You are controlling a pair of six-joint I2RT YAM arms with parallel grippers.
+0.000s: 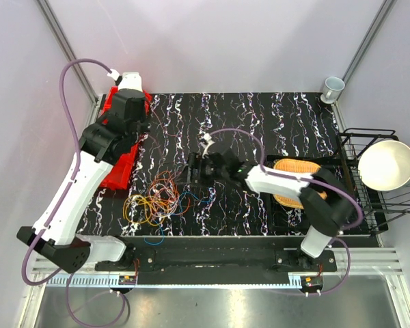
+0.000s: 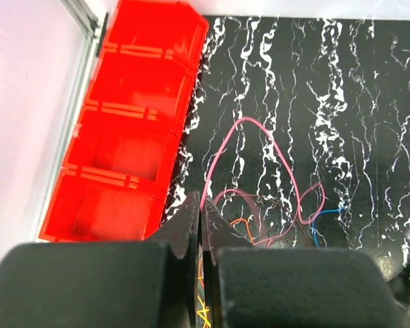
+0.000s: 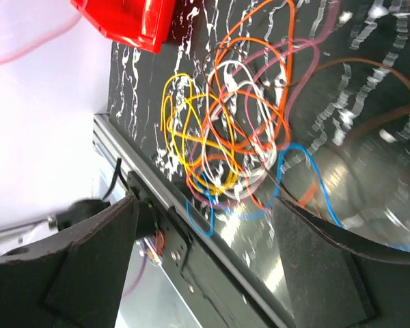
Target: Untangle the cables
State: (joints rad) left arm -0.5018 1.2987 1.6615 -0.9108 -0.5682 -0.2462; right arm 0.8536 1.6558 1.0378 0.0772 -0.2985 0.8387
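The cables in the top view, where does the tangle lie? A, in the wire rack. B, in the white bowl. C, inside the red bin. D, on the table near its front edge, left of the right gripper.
D: the cables lie tangled on the black table near its front edge, beside the right gripper, outside the red bin.

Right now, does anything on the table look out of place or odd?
Only the cables: a knotted heap near the front left, with a blue loop spilling over the front edge of the mat. Nothing looks damaged.
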